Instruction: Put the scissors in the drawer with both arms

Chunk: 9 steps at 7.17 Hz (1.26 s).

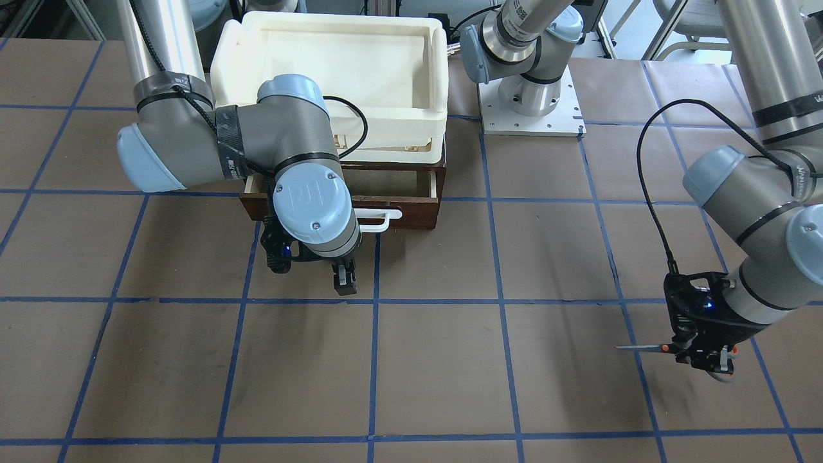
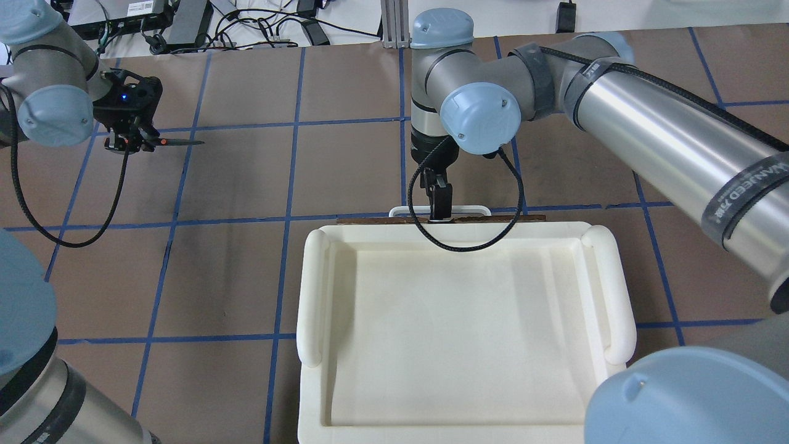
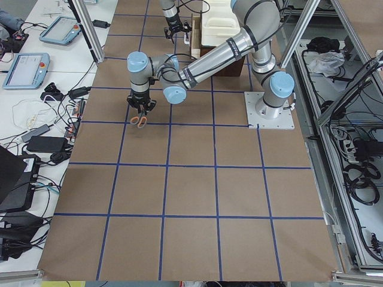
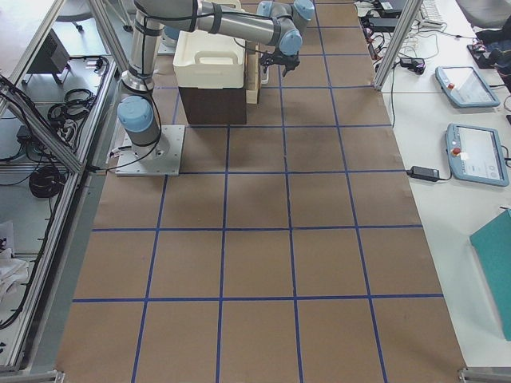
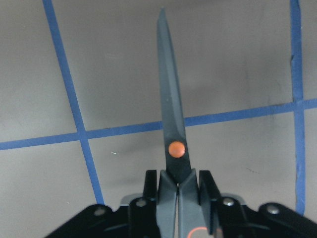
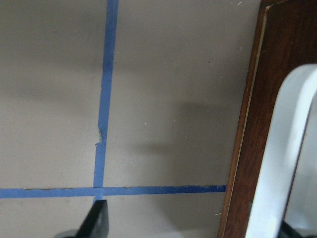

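The scissors are clamped by their handles in my left gripper, blades closed and level, a little above the table. In the left wrist view the dark blade with its orange pivot sticks out from between the fingers. The dark brown drawer with its white bar handle stands slightly pulled out, with a strip of plywood interior showing. My right gripper has a finger hooked behind the handle, open and empty. The right wrist view shows one fingertip beside the drawer front.
A white foam tray sits on top of the drawer's cabinet and hides most of the drawer in the overhead view. An arm's base plate stands beside the cabinet. Brown paper with blue tape lines lies between the two grippers.
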Available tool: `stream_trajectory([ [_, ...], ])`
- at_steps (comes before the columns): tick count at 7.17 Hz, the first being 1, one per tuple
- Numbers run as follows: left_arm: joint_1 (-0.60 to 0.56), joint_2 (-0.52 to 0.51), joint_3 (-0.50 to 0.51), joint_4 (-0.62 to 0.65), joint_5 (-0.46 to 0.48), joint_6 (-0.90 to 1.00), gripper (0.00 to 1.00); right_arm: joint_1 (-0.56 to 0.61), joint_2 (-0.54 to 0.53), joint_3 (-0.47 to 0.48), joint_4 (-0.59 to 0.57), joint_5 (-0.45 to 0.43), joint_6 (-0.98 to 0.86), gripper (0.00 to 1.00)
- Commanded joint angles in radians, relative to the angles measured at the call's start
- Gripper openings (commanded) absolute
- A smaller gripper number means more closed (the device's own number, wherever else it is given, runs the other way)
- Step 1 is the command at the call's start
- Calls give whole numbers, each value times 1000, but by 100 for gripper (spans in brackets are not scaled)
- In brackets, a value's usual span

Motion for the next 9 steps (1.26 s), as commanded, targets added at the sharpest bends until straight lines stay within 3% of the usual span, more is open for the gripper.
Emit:
stream_trajectory([
  [1,-8,7,0,-11,-3,-39,0,0,22,-39,-1,0,-3,100],
  [4,-12,16,-5,-29,-10,-27,0,-6,38,-67,-3,0,-28,100],
  [7,-113,62,-5,-75,2,-108,0,-8,74,-123,-1,-20,-46,100],
  [9,-118,69,-11,-85,-3,-122,0,-11,85,-140,-1,-20,-58,100],
])
